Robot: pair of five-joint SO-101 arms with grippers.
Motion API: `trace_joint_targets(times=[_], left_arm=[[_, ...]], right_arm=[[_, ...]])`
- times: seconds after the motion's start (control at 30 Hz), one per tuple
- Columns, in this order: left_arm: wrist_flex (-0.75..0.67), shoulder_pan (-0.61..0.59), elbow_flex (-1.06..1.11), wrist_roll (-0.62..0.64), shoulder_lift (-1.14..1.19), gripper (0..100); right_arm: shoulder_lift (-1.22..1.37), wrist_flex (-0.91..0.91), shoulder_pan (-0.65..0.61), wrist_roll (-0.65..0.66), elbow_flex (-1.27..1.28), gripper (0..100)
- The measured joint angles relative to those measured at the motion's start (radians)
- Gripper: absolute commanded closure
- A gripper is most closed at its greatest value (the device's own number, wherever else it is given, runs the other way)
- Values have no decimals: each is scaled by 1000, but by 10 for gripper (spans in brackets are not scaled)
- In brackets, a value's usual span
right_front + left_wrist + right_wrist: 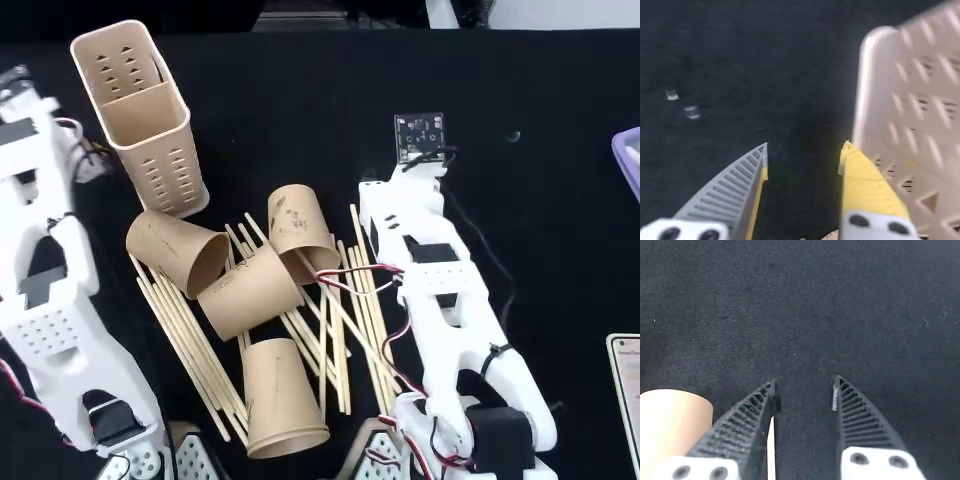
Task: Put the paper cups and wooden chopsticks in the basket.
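A tall beige perforated basket [145,115] stands upright at the back left. Several brown paper cups lie tipped over mid-table: one near the basket [175,250], one in the centre [250,292], one behind it [300,228] and one at the front [280,400]. Wooden chopsticks [345,330] are scattered under and around them. My left gripper [805,147] is open and empty, low over the cloth right beside the basket [910,115]. My right gripper [805,381] is open over bare black cloth, with a cup [670,425] just beside it.
The left arm [50,300] runs along the table's left edge, and the right arm [440,290] lies right of the chopstick pile. A purple item [628,160] and a white card [625,390] sit at the right edge. Black cloth [530,230] covers the table.
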Motion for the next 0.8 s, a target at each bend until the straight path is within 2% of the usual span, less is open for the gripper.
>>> trace_joint_targets(times=[0.13,0.3,0.43,0.6,0.8], left_arm=[[161,-55,-193,0,-2,769],[456,-51,-577,2,-2,764],[540,-8,-770,2,-6,763],[552,58,-755,2,-58,763],[552,210,-523,2,-258,764]], right_arm=[[0,0,-2,0,0,819],[0,0,-2,0,0,819],[0,0,-2,0,0,819],[0,0,-2,0,0,819],[0,0,-2,0,0,819]])
